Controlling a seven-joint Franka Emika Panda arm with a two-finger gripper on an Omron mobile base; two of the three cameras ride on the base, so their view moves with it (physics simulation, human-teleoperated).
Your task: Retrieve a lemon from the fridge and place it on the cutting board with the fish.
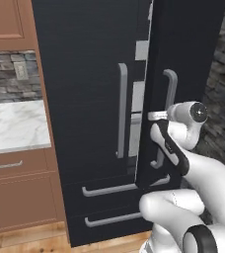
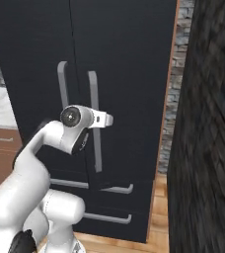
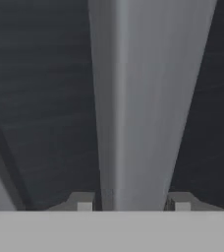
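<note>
Two fingertips [image 3: 84, 203] of the tool [image 3: 132, 204] sit either side of the right door handle [image 3: 148, 108], clenched on it. Fridge [image 1: 85, 99] directly ahead of tool; right door stands slightly ajar, pale shelves visible in gap.

The fridge [image 1: 94, 99] stands right of the counter [image 1: 13, 123], with drawers [image 1: 11, 165] below it. The fridge's right door [image 1: 183, 59] stands ajar. The gripper [image 3: 132, 206] straddles the right door's handle [image 3: 143, 98], one fingertip on each side.
</note>
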